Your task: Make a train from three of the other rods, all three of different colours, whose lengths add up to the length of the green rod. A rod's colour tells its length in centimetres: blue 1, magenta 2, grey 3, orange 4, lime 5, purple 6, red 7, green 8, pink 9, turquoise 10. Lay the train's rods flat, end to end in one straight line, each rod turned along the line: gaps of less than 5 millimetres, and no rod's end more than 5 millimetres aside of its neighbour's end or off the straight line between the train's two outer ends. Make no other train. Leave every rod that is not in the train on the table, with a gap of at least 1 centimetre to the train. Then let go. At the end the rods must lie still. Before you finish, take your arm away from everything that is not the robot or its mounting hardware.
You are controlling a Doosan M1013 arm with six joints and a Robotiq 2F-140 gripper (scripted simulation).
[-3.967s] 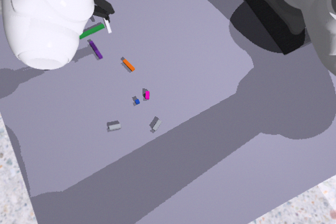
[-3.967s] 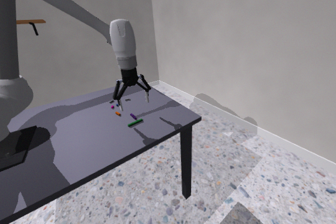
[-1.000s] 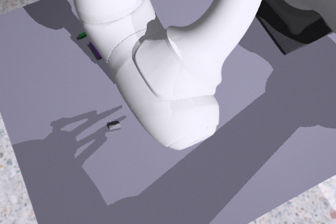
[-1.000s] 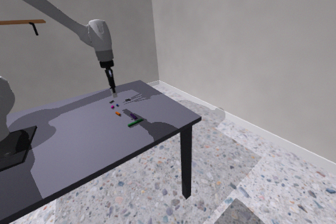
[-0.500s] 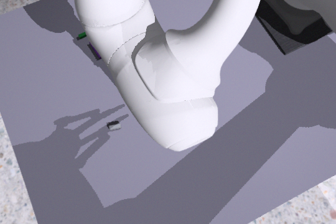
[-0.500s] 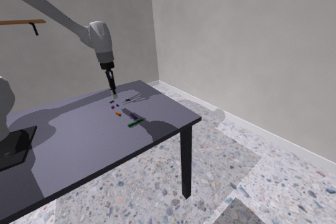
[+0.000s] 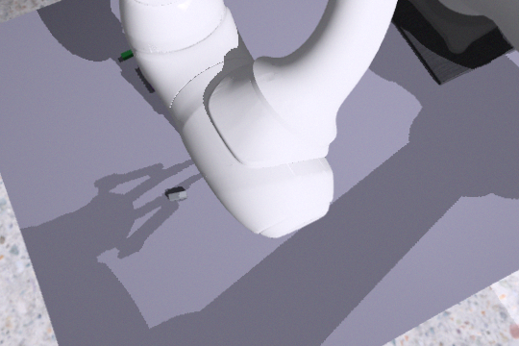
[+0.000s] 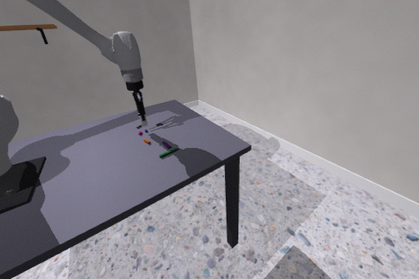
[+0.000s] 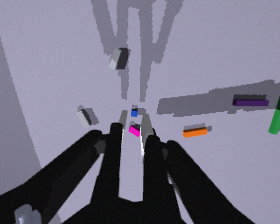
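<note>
My gripper [image 8: 144, 124] [image 9: 134, 120] is empty, its fingers parted by a narrow gap, above the table. The arm hides it in the top view. In the wrist view a magenta rod [image 8: 140, 133] [image 9: 134, 131] shows through the gap, lying on the table, with a blue rod [image 8: 146, 131] [image 9: 134, 113] just beyond it. One grey rod [image 7: 178, 194] [image 8: 159, 124] [image 9: 117, 58] lies farther up in the wrist view, another grey rod [image 8: 139, 126] [image 9: 84, 118] to the left. An orange rod [image 8: 147, 142] [image 9: 195, 132] lies to the right. No rods lie end to end.
A purple rod [image 8: 166, 145] [image 9: 251, 103] lies near the green rod [image 7: 126, 55] [image 8: 168, 153] [image 9: 274, 122], at the wrist view's right side. The arm covers much of the top view. The dark base plate [image 8: 19, 198] stands at the left in the exterior view.
</note>
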